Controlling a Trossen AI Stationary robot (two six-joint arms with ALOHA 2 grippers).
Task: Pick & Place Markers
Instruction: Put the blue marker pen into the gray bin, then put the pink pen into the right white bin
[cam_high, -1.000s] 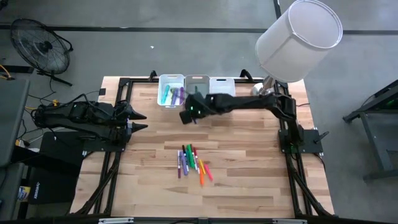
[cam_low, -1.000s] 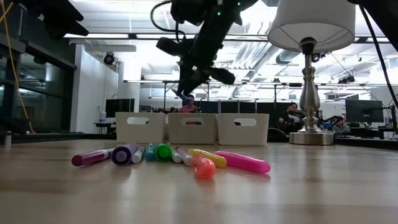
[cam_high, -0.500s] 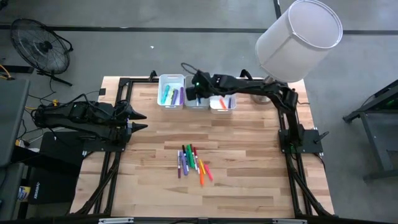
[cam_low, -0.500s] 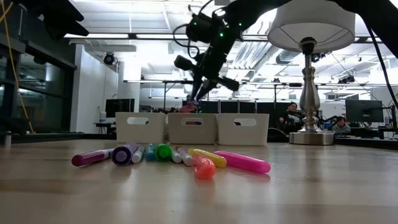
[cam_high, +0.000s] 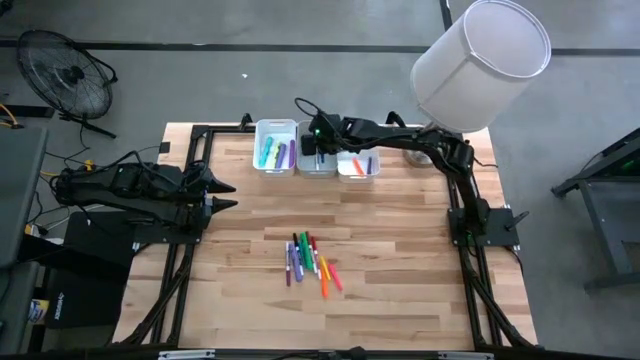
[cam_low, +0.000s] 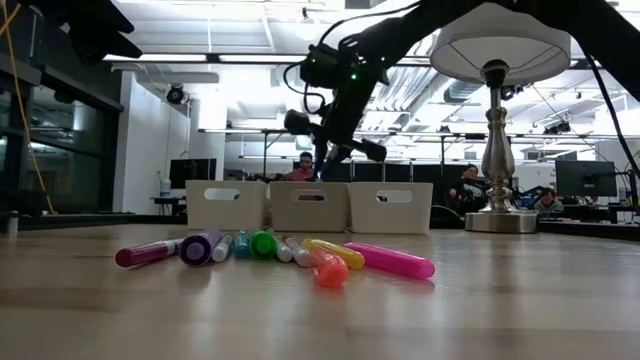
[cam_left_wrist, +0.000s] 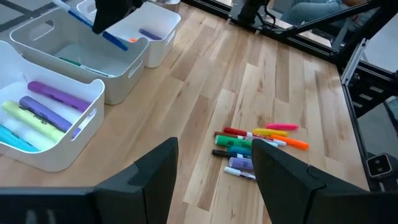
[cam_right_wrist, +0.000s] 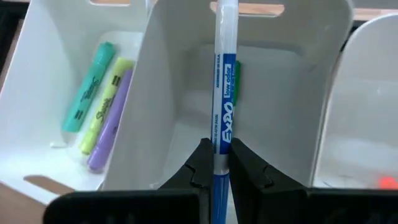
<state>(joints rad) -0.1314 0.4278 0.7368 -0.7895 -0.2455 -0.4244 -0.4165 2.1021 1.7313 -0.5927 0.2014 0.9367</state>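
Marker (cam_right_wrist: 222, 93) lengthwise between jaws, over middle bin (cam_right_wrist: 249, 124).

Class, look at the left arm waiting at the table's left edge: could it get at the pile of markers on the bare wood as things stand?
Probably yes. The left tool is open, only bare table lies between it and the marker pile, and the right tool is over the bins.

light: bright, even, overhead | shadows: soft | low view: foreground table (cam_low: 320, 320) blurred
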